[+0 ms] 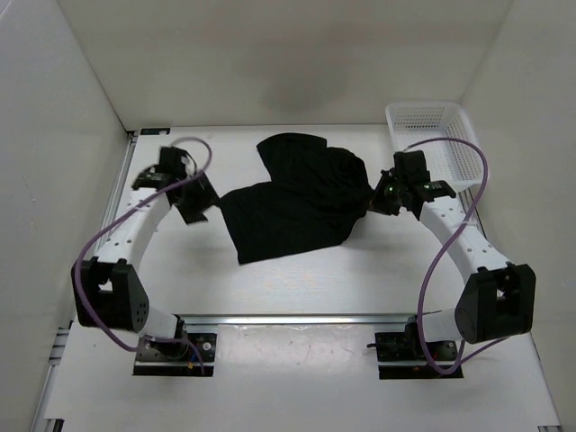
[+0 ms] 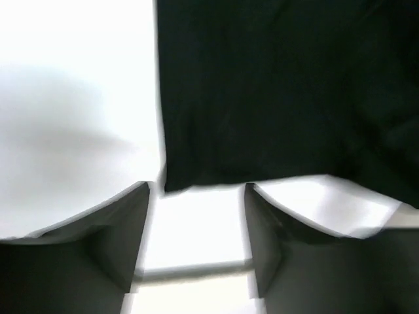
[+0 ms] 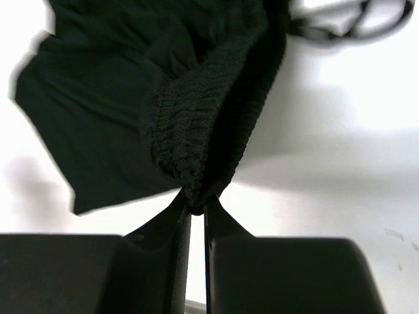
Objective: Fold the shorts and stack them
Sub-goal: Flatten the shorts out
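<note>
The black shorts (image 1: 292,198) lie crumpled in the middle of the white table. My right gripper (image 1: 376,200) is shut on the ribbed waistband (image 3: 196,124) at the shorts' right edge, with the fabric bunched between the fingertips. My left gripper (image 1: 193,209) is open and empty just left of the shorts' left leg. In the left wrist view the hem corner of the shorts (image 2: 275,98) lies just past the open fingertips (image 2: 131,222), apart from them.
A white mesh basket (image 1: 438,144) stands at the back right, just behind my right arm. White walls enclose the table on the left, back and right. A metal rail (image 1: 297,319) runs along the near edge by the arm bases.
</note>
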### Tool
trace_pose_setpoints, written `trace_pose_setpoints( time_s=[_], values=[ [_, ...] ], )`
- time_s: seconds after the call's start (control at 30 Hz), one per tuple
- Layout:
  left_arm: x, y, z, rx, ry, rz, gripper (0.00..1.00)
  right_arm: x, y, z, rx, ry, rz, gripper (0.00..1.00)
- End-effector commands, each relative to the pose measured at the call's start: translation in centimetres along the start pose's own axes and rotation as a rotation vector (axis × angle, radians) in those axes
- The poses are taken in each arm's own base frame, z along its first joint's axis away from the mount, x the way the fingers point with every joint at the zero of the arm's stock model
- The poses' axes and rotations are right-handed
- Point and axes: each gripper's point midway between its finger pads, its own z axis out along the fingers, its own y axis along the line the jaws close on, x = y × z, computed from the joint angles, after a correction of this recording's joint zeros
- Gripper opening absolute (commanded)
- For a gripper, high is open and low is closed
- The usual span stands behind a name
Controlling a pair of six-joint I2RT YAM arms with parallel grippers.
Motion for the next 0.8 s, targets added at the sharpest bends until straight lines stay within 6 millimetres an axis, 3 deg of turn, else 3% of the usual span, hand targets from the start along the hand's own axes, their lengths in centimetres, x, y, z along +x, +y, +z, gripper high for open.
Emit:
trace_pose_setpoints(
  time_s=[0.0,0.03,0.07,0.1,0.37,0.5,0.7,0.77],
  values=[
    [7.7,2.8,2.8,-0.111,0.210,0.008,0.75,2.3,-1.8,-0.1,0.052,0.047,-0.010,0.00],
    [8.6,2.7,3.4,-0.106,0.218,0.013,0.82,3.0,-2.3,0.0,0.061,0.061,-0.008,0.00],
    [10.9,3.0,4.0,-0.122,0.262,0.015,0.88,3.4,-2.5,0.1,0.066,0.070,-0.006,0.00],
    [11.7,3.0,4.3,-0.123,0.274,0.019,0.88,3.8,-2.8,0.2,0.072,0.079,-0.005,0.00],
    [13.7,4.4,7.3,-0.195,0.336,0.021,0.88,5.0,-3.8,0.1,0.091,0.092,-0.002,0.00],
    [14.8,3.6,9.2,-0.202,0.372,0.053,0.87,5.0,-3.8,0.1,0.091,0.092,-0.002,0.00],
    [14.8,2.0,10.5,-0.199,0.386,0.075,0.73,5.2,-3.9,0.0,0.091,0.092,-0.002,0.00],
    [14.6,1.4,10.5,-0.194,0.373,0.079,0.42,5.5,-4.1,0.1,0.096,0.100,-0.001,0.00]
  ],
)
